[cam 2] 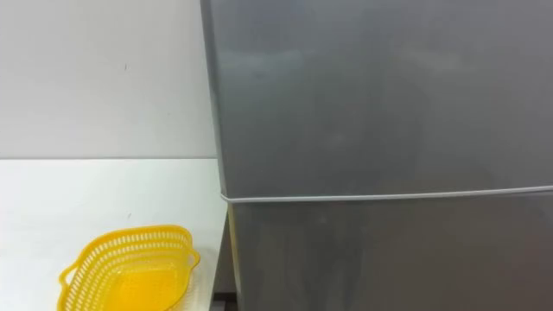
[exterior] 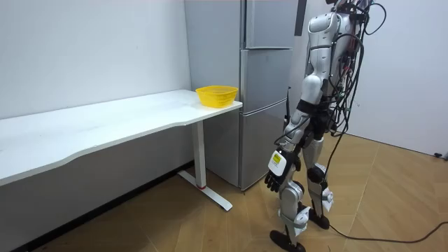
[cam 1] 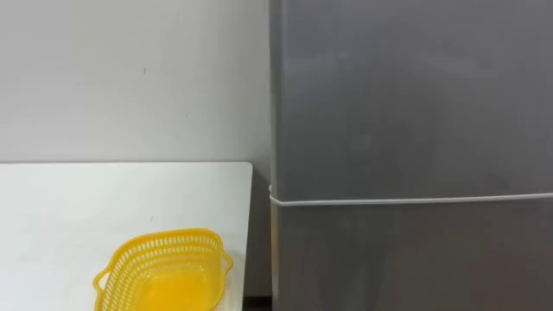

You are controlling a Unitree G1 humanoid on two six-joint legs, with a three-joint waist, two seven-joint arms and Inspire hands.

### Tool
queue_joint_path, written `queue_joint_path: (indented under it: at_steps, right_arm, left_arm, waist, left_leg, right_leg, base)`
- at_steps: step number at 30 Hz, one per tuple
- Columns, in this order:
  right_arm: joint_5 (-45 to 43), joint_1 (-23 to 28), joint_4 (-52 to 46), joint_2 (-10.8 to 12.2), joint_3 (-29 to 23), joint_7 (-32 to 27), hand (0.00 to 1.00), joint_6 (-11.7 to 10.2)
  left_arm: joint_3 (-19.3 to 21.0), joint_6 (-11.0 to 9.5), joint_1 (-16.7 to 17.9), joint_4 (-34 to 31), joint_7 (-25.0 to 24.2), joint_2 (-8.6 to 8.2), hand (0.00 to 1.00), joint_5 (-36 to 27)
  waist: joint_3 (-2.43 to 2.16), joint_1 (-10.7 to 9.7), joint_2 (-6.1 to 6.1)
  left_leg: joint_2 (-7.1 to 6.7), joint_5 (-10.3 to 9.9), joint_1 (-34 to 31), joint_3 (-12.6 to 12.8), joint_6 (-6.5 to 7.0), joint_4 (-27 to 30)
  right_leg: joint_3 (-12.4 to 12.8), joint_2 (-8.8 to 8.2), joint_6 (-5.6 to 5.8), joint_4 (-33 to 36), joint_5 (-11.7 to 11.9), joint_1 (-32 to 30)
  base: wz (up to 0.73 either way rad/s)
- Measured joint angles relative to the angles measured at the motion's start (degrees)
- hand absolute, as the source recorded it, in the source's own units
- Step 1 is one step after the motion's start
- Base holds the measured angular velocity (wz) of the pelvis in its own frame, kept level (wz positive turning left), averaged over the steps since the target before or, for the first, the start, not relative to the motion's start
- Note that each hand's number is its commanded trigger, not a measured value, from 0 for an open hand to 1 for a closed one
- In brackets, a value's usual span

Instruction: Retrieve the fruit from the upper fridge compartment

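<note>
table (cam 1: 86, 199): white, long, set against the wall | basket (cam 1: 164, 269): yellow, perforated, on the table near its right end | wall (cam 1: 130, 78): plain, pale, behind the table | floor (exterior: 175, 217): wood, under the table

White table (exterior: 105, 129) against pale wall (exterior: 84, 49), wooden floor (exterior: 175, 224).

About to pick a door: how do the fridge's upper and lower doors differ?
The grey upper fridge door sits above the pale seam; the grey lower fridge door lies below it. The upper door stands wholly above the white table; the lower door runs down past it towards the floor. Both are shut and plain-fronted.
</note>
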Motion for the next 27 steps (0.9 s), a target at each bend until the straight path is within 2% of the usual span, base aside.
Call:
queue_joint_path:
  at_steps: [10,15,21,25,27]
  right_arm:
    - [0.0,-0.3,0.4,0.0,0.0,-0.1,0.0,0.0]
    - [0.0,-0.7,1.3,0.1,0.0,-0.7,0.0,0.0]
    - [0.2,-0.5,1.4,0.3,-0.2,-1.9,0.0,0.0]
    - [0.6,-0.6,1.4,0.8,-1.1,-2.4,0.0,0.1]
    - [1.3,-0.6,1.4,0.9,-1.2,-2.4,0.0,0.1]
  left_arm:
    - [0.0,-0.2,0.0,0.0,0.4,0.09,0.0,-0.2]
    - [0.0,-0.2,0.0,0.0,1.0,0.08,0.0,-0.2]
    - [0.2,-0.2,0.0,0.3,4.1,0.05,0.0,-0.2]
    - [1.9,-0.4,0.0,-0.1,6.7,-0.02,0.0,-4.6]
    - [2.4,-0.4,0.2,-0.1,8.0,0.05,0.0,-8.1]
  waist:
    - [0.32,-0.1,-0.7]
    - [0.2,-0.1,-0.95]
    - [0.16,-0.3,-0.95]
    - [-0.19,-0.7,-0.76]
    - [-0.18,-1.1,-0.74]
  left_leg:
    - [0.0,0.0,0.0,0.0,0.0,0.0]
    - [0.0,0.0,0.0,0.0,0.0,0.0]
    - [0.0,0.0,-0.1,0.0,0.0,0.0]
    - [-0.01,0.0,-0.1,-0.1,0.0,-0.1]
    - [-0.02,0.0,-0.1,-0.1,0.0,-0.1]
  right_leg:
    - [0.0,0.01,0.0,0.0,0.0,0.0]
    - [0.0,0.01,0.0,0.0,0.0,0.0]
    - [0.0,0.01,0.0,-0.1,0.0,-0.1]
    - [-0.1,0.0,0.01,-0.1,0.0,-0.1]
    - [-0.1,-0.02,0.01,-0.1,0.0,-0.1]
  base:
    - [0.0]
    - [0.0]
    - [0.0]
    - [0.0]
    - [0.0]
